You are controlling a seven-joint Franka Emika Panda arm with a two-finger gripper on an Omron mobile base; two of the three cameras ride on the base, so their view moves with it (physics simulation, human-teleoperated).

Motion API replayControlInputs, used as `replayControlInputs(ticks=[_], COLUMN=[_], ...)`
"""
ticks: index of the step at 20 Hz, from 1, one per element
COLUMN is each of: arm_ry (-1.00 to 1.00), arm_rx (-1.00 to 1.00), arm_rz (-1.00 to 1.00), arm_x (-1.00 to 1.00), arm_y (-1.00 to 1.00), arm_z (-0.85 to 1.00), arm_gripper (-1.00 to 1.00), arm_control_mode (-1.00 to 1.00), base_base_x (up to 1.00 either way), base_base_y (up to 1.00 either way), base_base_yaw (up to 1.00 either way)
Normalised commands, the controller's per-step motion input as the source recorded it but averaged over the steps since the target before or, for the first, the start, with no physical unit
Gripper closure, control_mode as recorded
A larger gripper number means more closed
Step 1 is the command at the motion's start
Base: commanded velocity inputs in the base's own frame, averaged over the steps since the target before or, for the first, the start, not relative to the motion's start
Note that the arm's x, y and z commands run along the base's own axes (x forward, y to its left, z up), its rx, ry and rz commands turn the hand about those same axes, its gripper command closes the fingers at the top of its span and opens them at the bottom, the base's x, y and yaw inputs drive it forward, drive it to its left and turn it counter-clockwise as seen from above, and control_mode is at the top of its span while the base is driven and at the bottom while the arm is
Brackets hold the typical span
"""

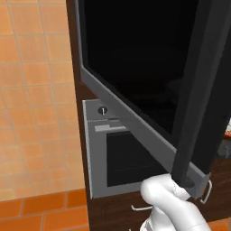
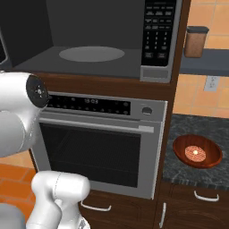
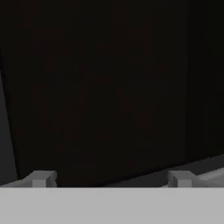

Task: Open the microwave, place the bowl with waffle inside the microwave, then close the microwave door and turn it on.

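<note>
My end effector (image 3: 111, 178) is spread wide, empty, facing the microwave door (image 1: 135, 72); the bowl (image 2: 197, 151) sits low right on the tabletop (image 2: 179, 129).

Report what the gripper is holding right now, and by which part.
Nothing is held. The gripper has its jaws wide apart with only empty space between them, facing the dark glass of the microwave door.

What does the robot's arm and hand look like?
The arm is glossy white and rounded, like fat tubes joined together. One joint has a round dark cap with little pale marks on it. The hand ends in two small, blocky grey fingertips.
</note>
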Motion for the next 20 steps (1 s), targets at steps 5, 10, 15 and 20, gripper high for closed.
replayControlInputs(ticks=[5,10,15,20], arm_ry=[0.00,0.00,0.00,0.03], arm_rx=[-0.04,-0.01,0.00,0.02], arm_rz=[-0.04,-0.09,-0.04,-0.04], arm_x=[0.08,0.16,0.06,-0.03], arm_y=[0.99,0.74,0.34,-0.48], arm_z=[0.00,0.00,0.00,0.00], arm_gripper=[-1.00,-1.00,-1.00,-1.00], arm_control_mode=[-1.00,-1.00,-1.00,-1.00], base_base_x=[0.00,0.00,0.00,0.00], base_base_y=[0.00,0.00,0.00,0.00], base_base_yaw=[0.00,0.00,0.00,0.00])
